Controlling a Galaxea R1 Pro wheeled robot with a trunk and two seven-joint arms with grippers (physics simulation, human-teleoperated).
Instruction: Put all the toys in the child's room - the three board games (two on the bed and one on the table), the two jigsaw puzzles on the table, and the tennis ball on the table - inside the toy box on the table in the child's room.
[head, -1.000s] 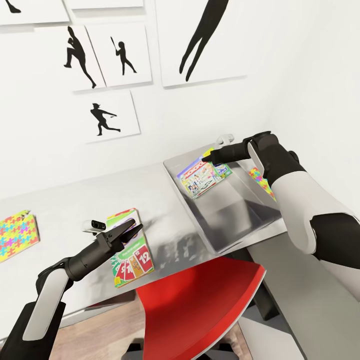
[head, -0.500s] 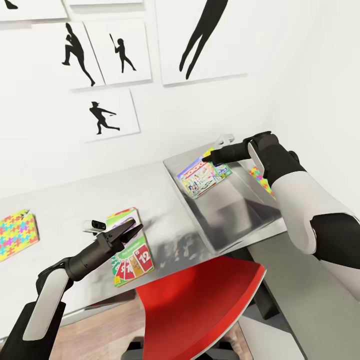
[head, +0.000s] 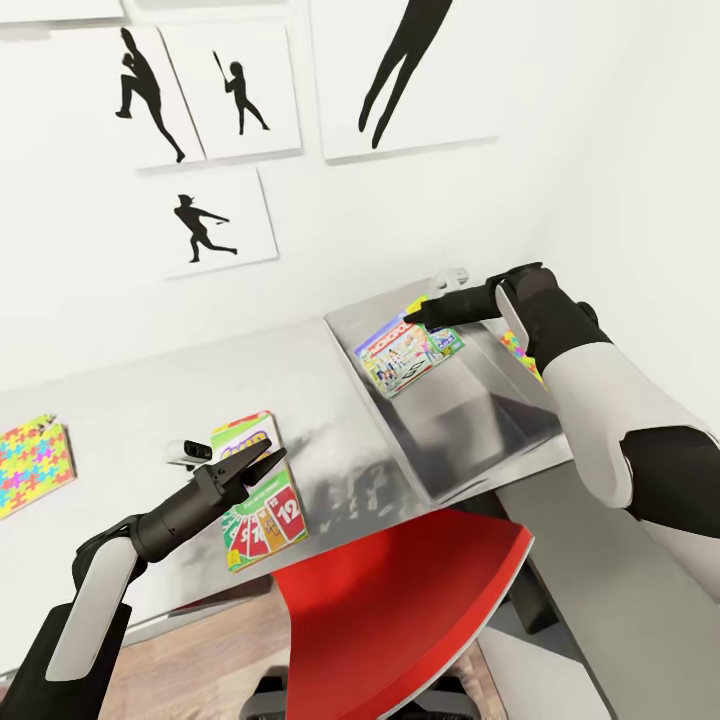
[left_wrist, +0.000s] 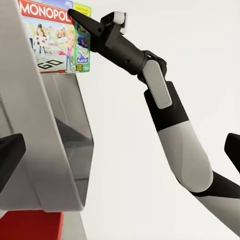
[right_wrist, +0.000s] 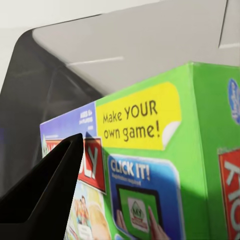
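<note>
A Monopoly board game leans tilted inside the grey toy box at the right end of the table. My right gripper is shut on its upper corner; one finger lies on the printed face. A second board game, green with coloured cards, lies flat on the table, and my left gripper hovers open just above it. One jigsaw puzzle lies at the far left. Another jigsaw puzzle peeks out by the box's right rim, behind my arm. The tennis ball and the bed are out of view.
A red chair stands pushed against the table's front edge, below the toy box. White walls with black sports silhouettes close off the back and the right. Bare tabletop lies between the green game and the toy box.
The head view has tilted slightly, so the wall pictures sit a little higher. Both grippers and the games hold their places.
</note>
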